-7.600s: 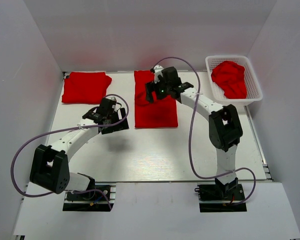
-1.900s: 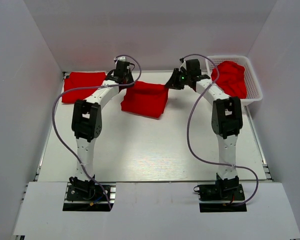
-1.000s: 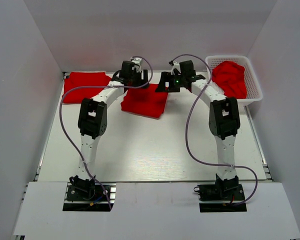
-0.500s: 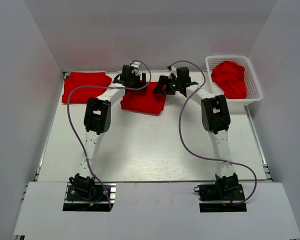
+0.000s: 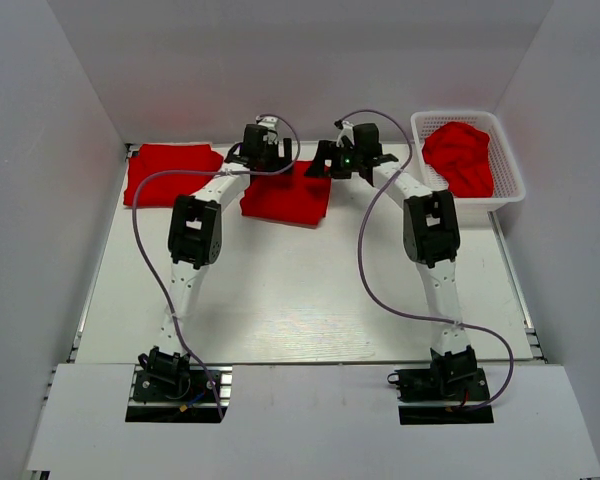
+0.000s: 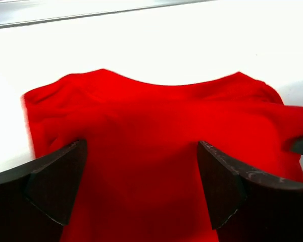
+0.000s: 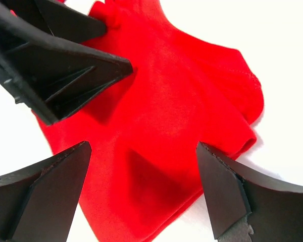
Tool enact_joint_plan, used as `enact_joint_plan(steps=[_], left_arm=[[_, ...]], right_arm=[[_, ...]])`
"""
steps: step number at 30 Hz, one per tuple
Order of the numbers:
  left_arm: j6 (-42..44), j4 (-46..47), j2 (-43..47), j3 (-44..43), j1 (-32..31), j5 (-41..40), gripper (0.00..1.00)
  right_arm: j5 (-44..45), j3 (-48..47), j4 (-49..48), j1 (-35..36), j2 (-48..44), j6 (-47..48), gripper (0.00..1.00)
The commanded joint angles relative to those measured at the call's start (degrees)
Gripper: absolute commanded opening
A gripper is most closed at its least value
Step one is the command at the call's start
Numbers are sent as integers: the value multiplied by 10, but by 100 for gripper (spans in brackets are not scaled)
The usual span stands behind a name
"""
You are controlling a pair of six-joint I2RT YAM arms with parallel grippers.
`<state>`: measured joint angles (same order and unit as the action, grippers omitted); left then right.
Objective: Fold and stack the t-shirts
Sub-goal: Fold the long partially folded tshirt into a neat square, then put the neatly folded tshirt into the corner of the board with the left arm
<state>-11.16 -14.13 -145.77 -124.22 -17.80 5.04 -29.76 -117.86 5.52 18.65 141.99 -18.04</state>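
Top external: folded t-shirt (image 5: 285, 195) is laid left of basket (image 5: 460, 117), unstacked.
Left wrist: left gripper (image 6: 141, 174) is spread over it, empty.
Right wrist: right gripper (image 7: 144, 181) is spread too; fold could be undone if snagged on lifting.

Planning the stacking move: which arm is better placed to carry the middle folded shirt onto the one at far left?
Likely left. The left end effector, open, hangs over the middle shirt on the side nearer the far-left shirt; the right end effector sits toward the basket.
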Motion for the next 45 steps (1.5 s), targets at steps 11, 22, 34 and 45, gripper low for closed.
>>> enact_joint_plan(steps=[11,22,34,45], left_arm=[[28,-146,181,10,8,-89,100],[76,-189,115,38,8,-97,100],[82,-173,65,47,8,-115,100],[42,-134,73,70,32,-102,100]], right_arm=[[110,257,15,-3,-310,70,90],[234,451,-26,-3,-517,68,90],[224,501,27,-3,-593,63,90],[233,505,42,-3,-598,68,90]])
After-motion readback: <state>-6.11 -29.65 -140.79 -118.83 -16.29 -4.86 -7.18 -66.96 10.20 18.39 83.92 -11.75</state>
